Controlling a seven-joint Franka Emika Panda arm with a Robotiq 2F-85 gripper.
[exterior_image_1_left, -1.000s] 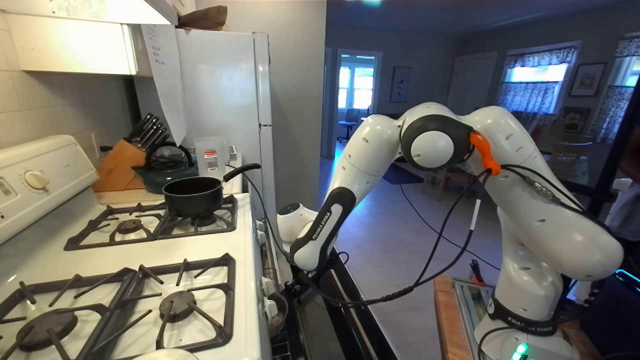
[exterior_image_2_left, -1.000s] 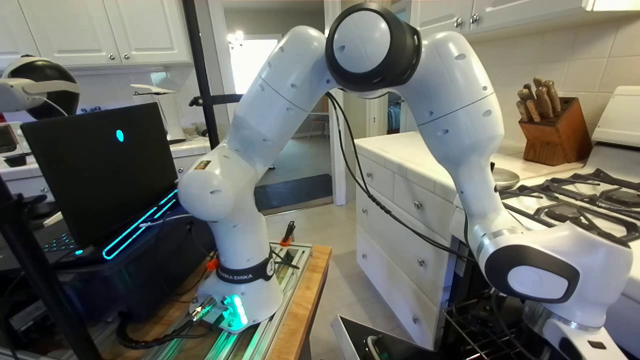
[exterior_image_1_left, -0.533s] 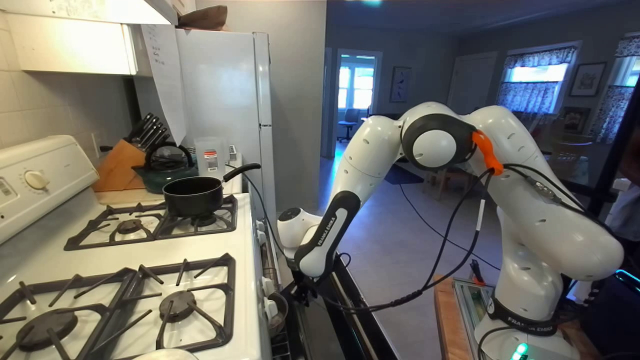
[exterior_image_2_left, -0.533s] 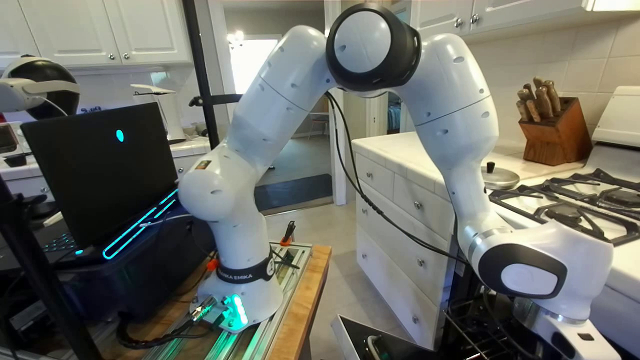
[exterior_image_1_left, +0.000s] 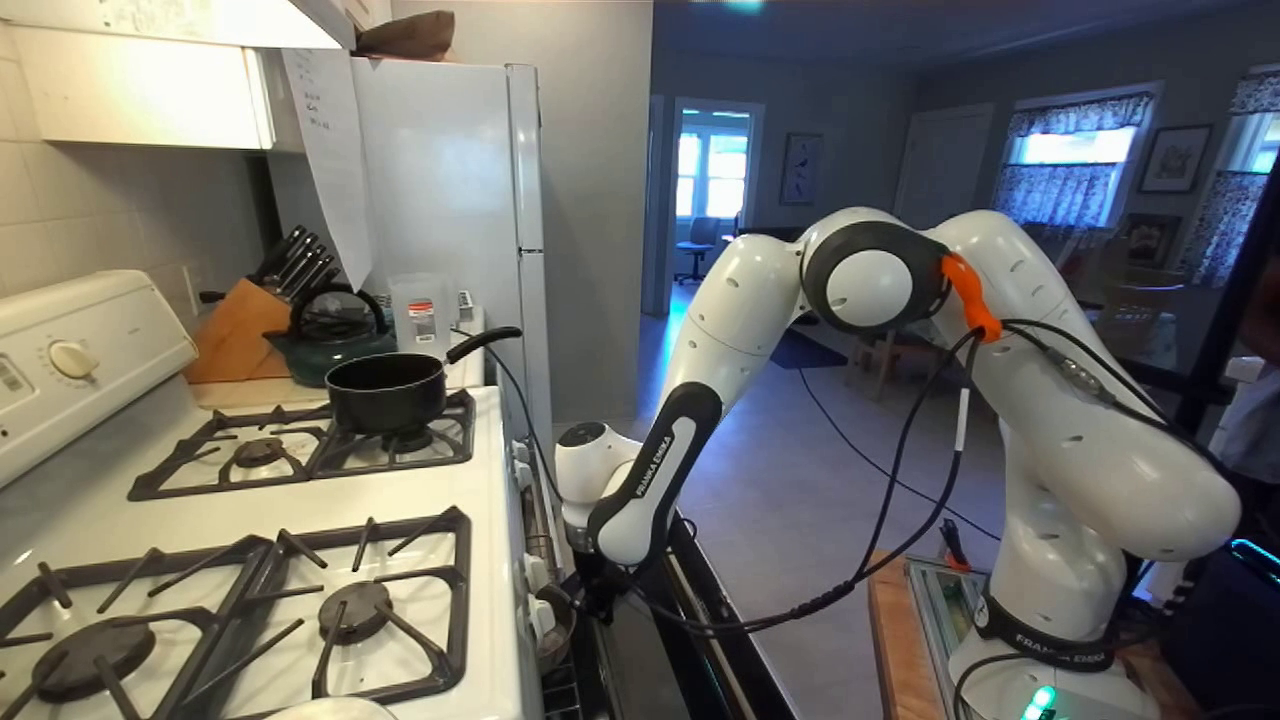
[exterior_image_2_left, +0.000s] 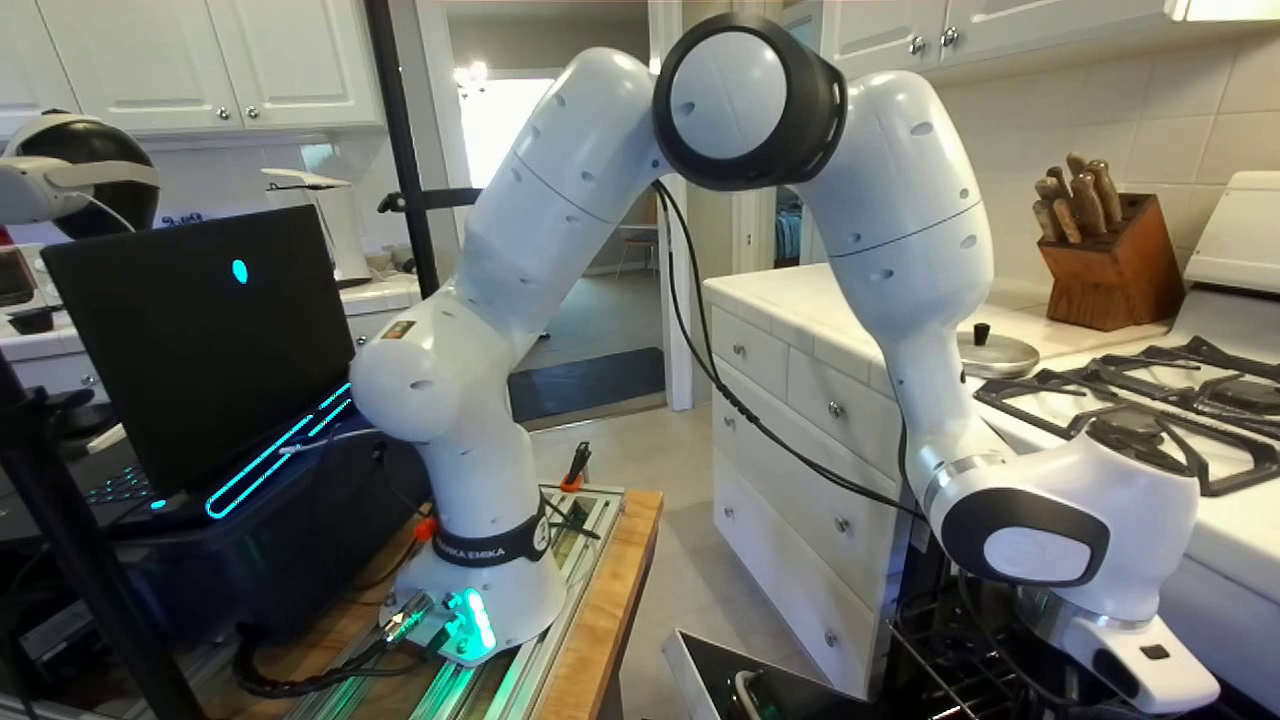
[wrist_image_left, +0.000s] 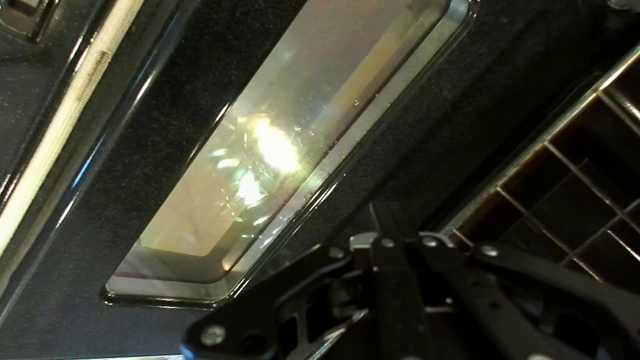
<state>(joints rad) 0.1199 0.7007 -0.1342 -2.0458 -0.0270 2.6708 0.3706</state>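
Wrist view — looking down on fingers (wrist_image_left: 392, 227) closed together, apparently holding nothing, above the oven door (wrist_image_left: 305, 95). Lowered flat, presumably to full travel — so leaving the wire rack (wrist_image_left: 585, 179) exposed just beside.

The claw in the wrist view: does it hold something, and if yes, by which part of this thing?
Nothing appears to be held: the claw looks shut, with no object visible in it, over the open oven door.

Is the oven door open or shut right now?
Open: the oven door juts out from the stove in an exterior view, and the wrist view shows its window beside the wire rack.
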